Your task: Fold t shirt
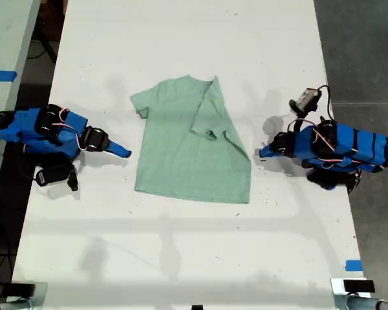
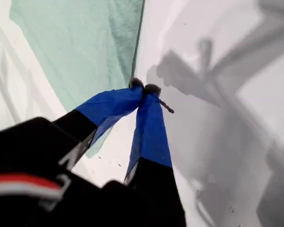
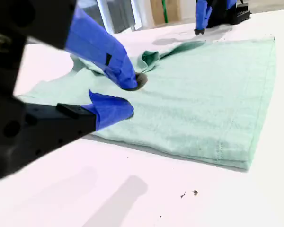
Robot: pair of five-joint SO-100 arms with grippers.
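Observation:
The pale mint-green t shirt (image 1: 181, 148) lies flat mid-table, collar toward the far edge. Its side on the exterior view's right is folded inward, sleeve on top (image 1: 210, 119). My first gripper (image 1: 264, 154) rests low on the table at the exterior view's right. It is shut with nothing seen between its tips (image 2: 144, 88), just beside the t shirt's edge (image 2: 85, 47). My second gripper (image 1: 121, 151) is at the exterior view's left, a short gap from the shirt. It is nearly shut over bare table in front of the t shirt (image 3: 203, 94).
The white table (image 1: 181, 245) runs to dark floor on the exterior view's right. Blue tape (image 1: 354, 265) marks its near corner there. A small grey camera with cables (image 1: 306, 100) rides above the first arm. A second pale table (image 1: 3, 77) stands at the exterior view's left.

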